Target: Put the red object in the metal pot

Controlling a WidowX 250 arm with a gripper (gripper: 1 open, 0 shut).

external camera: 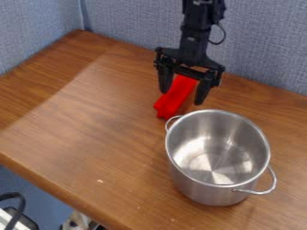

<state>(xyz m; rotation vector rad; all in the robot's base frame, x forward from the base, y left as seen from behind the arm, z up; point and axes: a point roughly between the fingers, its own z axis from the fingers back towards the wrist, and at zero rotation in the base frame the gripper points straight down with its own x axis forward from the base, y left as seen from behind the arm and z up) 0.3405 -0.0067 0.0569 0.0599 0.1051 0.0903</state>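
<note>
The red object (174,97) is a bright red bar lying on the wooden table, its near end almost touching the rim of the metal pot (217,157). The pot is shiny and round, with a loop handle on each side, and holds nothing. My gripper (188,84) hangs from the black arm directly over the far end of the red bar. Its dark fingers (167,78) stand open, one on each side of the bar, close above the tabletop. I cannot tell whether the fingers touch the bar.
The wooden table (84,99) stretches to the left and front, and its front edge runs diagonally at the lower left. A blue fabric wall (48,22) rises behind the table. A cable runs along the arm (199,18).
</note>
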